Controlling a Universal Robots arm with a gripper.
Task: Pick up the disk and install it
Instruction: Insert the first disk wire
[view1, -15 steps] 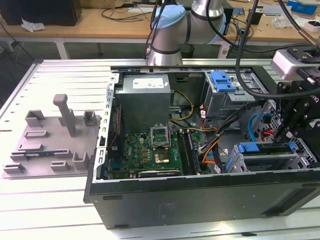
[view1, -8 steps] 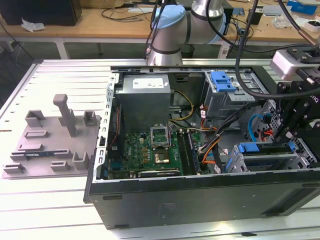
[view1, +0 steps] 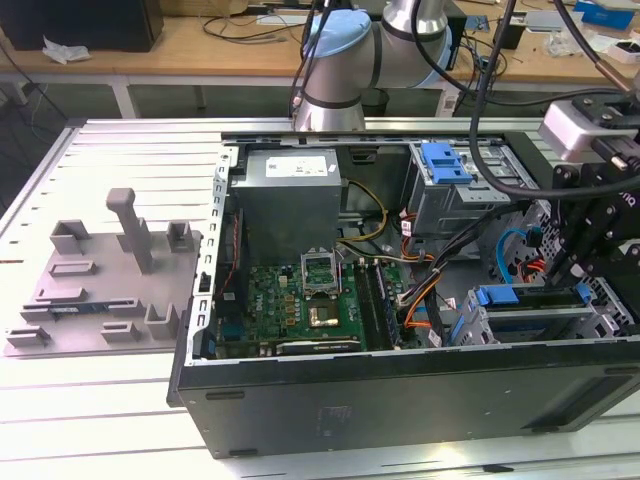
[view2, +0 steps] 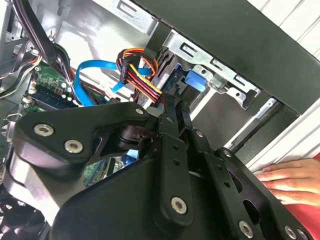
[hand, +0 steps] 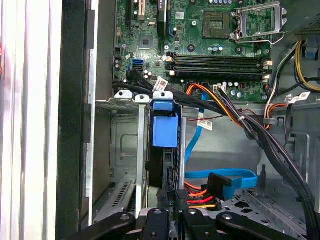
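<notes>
Pinching the disk (hand: 164, 131) by its near edge, my gripper (hand: 168, 194) holds it in a slot of the drive cage (hand: 125, 150), my fingers drawn close onto it. The first wrist view looks along that slot: the disk's bright blue bracket sits between the cage rails, with the motherboard (hand: 200, 30) beyond and a blue data cable (hand: 227, 176) lying just beside. The second wrist view, from behind my black linkage, catches a person's hand (view2: 290, 181) resting flat just outside the case wall. The exterior view takes in the whole open computer case (view1: 400, 405), the cage at its corner on the exterior view's right, the grey power supply box (view1: 290, 185) inside, and a grey fixture plate (view1: 100, 285) on the table at the exterior view's left.
</notes>
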